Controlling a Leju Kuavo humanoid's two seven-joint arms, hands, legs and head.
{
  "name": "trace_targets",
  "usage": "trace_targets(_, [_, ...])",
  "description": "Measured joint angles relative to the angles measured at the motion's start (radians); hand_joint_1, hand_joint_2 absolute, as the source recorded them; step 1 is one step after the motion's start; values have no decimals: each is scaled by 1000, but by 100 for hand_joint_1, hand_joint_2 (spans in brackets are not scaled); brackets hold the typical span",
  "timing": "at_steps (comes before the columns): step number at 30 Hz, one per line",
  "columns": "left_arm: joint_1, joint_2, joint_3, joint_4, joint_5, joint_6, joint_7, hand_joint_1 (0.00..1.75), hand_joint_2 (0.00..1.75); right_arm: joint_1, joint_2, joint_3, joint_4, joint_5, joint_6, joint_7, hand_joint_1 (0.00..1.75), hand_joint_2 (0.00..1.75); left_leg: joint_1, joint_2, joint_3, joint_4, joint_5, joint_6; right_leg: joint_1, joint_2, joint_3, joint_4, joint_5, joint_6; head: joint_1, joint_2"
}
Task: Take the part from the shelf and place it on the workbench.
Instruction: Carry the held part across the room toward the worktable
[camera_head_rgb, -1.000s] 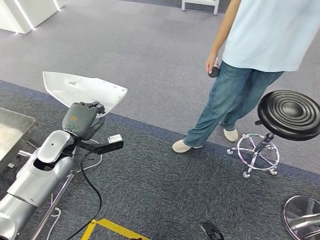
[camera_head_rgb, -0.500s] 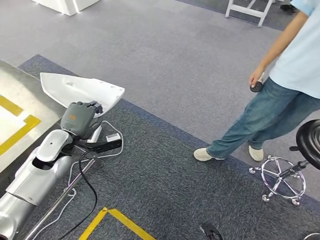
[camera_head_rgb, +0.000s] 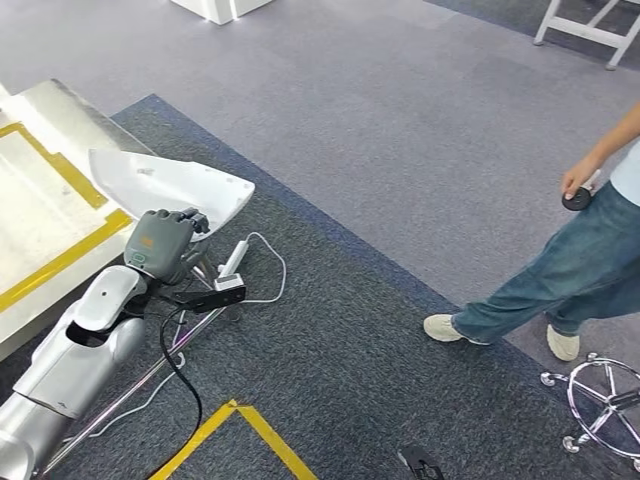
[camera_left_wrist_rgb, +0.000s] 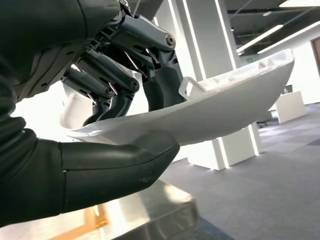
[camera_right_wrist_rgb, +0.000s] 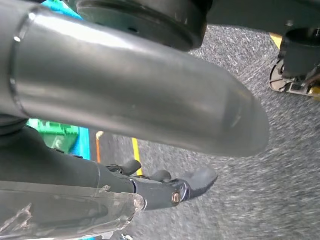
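One white part, a long curved plastic shell, is being held up by the left hand, thumb pressing under its rim and the dark fingers curling over the top edge. Part is sitting in the air just beside the corner of the workbench, a pale steel top with yellow tape lines, its pointed end sticking out over the dark carpet. Left arm is reaching in from the lower left of the head view, black cable looping under the wrist. White power strip and its cord are lying on the carpet near the bench leg. Right hand is hanging low over the carpet, fingers lying straight and apart, holding nothing. A person in jeans is standing well apart at the right, holding a small black round thing; a chrome stool base is sitting near their feet.
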Motion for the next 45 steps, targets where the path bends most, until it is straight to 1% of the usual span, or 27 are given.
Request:
trace_targets(2, [3, -1, -3, 0, -3, 0, 0, 175, 175, 2, 0, 0, 0, 0, 0, 1, 0, 0, 4, 9, -41, 83, -18, -5, 0, -31, 2, 1, -4, -1, 0, 0])
trace_targets(3, [4, -1, -4, 0, -3, 0, -1, 175, 175, 2, 1, 0, 0, 0, 0, 1, 0, 0, 5, 12, -35, 69, 1, -7, 0, -45, 3, 2, -6, 0, 0, 0])
trace_targets(4, [4, -1, -5, 0, -4, 0, -1, 175, 175, 1, 2, 0, 0, 0, 0, 2, 0, 0, 7, 20, -11, 21, 35, -9, 0, -58, 6, 3, -9, 2, 0, 0])
trace_targets(6, [-1, -2, -5, 0, -4, 0, -1, 175, 175, 0, 5, 0, 0, -1, -1, 2, 0, 0, 3, 67, 60, -115, 93, -8, 4, -82, 13, 7, -18, 11, -2, 0])
trace_targets(8, [-6, -4, -6, 0, -4, 0, -1, 175, 175, -1, 7, 0, 0, -2, -2, 1, 0, 0, -3, 98, 96, -187, 107, 3, 13, -102, 19, 9, -28, 20, 1, 0])
trace_targets(10, [-6, -4, -6, 1, -4, 0, -1, 175, 175, -2, 7, 0, 0, -2, -3, 1, 0, 0, -5, 79, 96, -190, 102, 19, 15, -126, 28, 7, -35, 28, 5, 0])
trace_targets(11, [-5, -3, -6, 2, -4, 0, -1, 175, 175, -3, 7, 0, 0, -2, -3, 1, 0, 0, -4, 66, 96, -190, 101, 25, 14, -121, 29, 11, -42, 34, 7, 0])
trace_targets(13, [-7, -4, -6, 3, -4, 0, -1, 175, 175, -4, 8, 0, 0, -2, -3, 0, 0, 0, 2, 40, 97, -192, 103, 37, 8, -73, 3, 71, -80, 44, 13, 0])
trace_targets(15, [-8, -7, -7, 3, -4, 0, -1, 175, 175, -1, 8, 0, 0, -3, -4, -2, 0, 0, 4, 15, 98, -192, 103, 45, 6, -21, -64, 207, -143, 47, 20, 0])
trace_targets(17, [-6, -8, -9, 5, -5, 0, -1, 175, 175, 2, 9, 0, 0, -3, -4, -2, 0, 0, 4, -15, 98, -192, 103, 47, 7, -11, -122, 307, -166, 46, 22, 0])
trace_targets(18, [-5, -8, -10, 5, -5, 0, -2, 175, 175, 2, 9, 0, 0, -3, -4, -2, 0, 0, 4, -31, 99, -191, 103, 46, 7, -9, -126, 301, -148, 43, 22, 0])
trace_targets(19, [-4, -8, -11, 6, -5, 0, -2, 175, 175, 2, 10, 0, 0, -3, -4, -2, 0, 0, 4, -47, 100, -191, 103, 46, 6, -4, -112, 254, -111, 40, 22, 0])
trace_targets(21, [-5, -8, -11, 6, -5, 1, -2, 175, 175, 1, 10, 0, 0, -3, -5, -2, 0, 0, 5, -76, 101, -190, 102, 41, 0, 39, -54, 112, -36, 35, 22, 0])
trace_targets(23, [-7, -8, -12, 8, -6, 3, -3, 175, 175, 0, 12, 0, 0, -4, -5, -6, 0, 0, 7, -101, 95, -188, 105, 30, -5, 81, -15, 32, -12, 33, 21, 0])
trace_targets(25, [-6, -5, -13, 13, -8, 5, -5, 175, 175, 1, 16, 0, 0, -5, -4, -10, 0, 0, 12, -126, 88, -191, 111, 15, -4, 75, -7, 23, -15, 28, 21, 0])
trace_targets(26, [-5, -3, -13, 14, -9, 6, -6, 175, 175, 0, 18, 0, 0, -6, -3, -7, 0, 0, 12, -124, 87, -192, 112, 8, -4, 63, -6, 21, -13, 23, 21, 0])
trace_targets(27, [-5, -1, -13, 15, -9, 6, -6, 175, 175, -2, 21, -1, 0, -6, -3, -3, 0, 0, 10, -106, 82, -183, 104, 3, -5, 51, -3, 19, -11, 17, 16, 0])
trace_targets(28, [-7, 0, -13, 16, -10, 6, -7, 175, 175, -3, 23, -1, 0, -6, -3, 0, 0, 0, 7, -76, 67, -155, 86, -1, -6, 38, -1, 15, -9, 11, 11, 0])
trace_targets(30, [-11, 0, -13, 17, -11, 6, -9, 175, 175, -2, 24, -1, 0, -9, -3, 0, 0, 0, 4, -9, 9, -33, 23, -7, -4, 11, 0, 13, -9, 2, 2, 0])
trace_targets(32, [-10, -1, -15, 20, -12, 6, -10, 175, 175, 0, 24, -2, 0, -14, -4, 0, 0, 0, 5, 11, -46, 82, -16, -10, -1, -20, 0, 13, -11, 0, 1, 0])
trace_targets(33, [-8, -1, -15, 22, -13, 6, -12, 175, 175, 1, 24, -2, 0, -16, -4, 1, 0, 0, 5, 13, -49, 90, -8, -10, -1, -34, 1, 13, -12, 0, 1, 0])
trace_targets(34, [-8, 0, -16, 24, -13, 6, -12, 175, 175, 0, 25, -2, 0, -17, -4, 2, 0, 0, 5, 16, -32, 57, 17, -9, -1, -48, 3, 13, -14, 0, 1, 0])
trace_targets(36, [-10, 0, -15, 25, -14, 6, -14, 175, 175, -1, 26, -3, 0, -17, -4, 2, 0, 0, 1, 52, 47, -83, 79, -7, 2, -73, 9, 13, -19, 5, 0, 0])
trace_targets(38, [-14, -1, -16, 25, -14, 7, -15, 175, 175, -2, 27, -3, 0, -17, -5, 2, 0, 0, -5, 82, 99, -181, 104, 3, 9, -94, 14, 14, -26, 14, 1, 0])
trace_targets(41, [-14, 0, -15, 28, -14, 7, -16, 175, 175, -4, 27, -3, 0, -17, -5, 2, 0, 0, -7, 57, 102, -197, 103, 21, 12, -119, 23, 11, -35, 28, 2, 0])
trace_targets(43, [-16, 1, -15, 29, -14, 7, -17, 175, 175, -5, 27, -3, -1, -19, -6, 2, 0, 0, -1, 36, 103, -199, 105, 33, 8, -83, 9, 47, -63, 40, 6, 0])
trace_targets(45, [-17, -2, -16, 31, -16, 8, -19, 175, 175, -3, 28, -3, -1, -21, -8, -1, 0, 0, 3, 22, 103, -199, 106, 41, 6, -27, -45, 166, -124, 46, 12, 0])
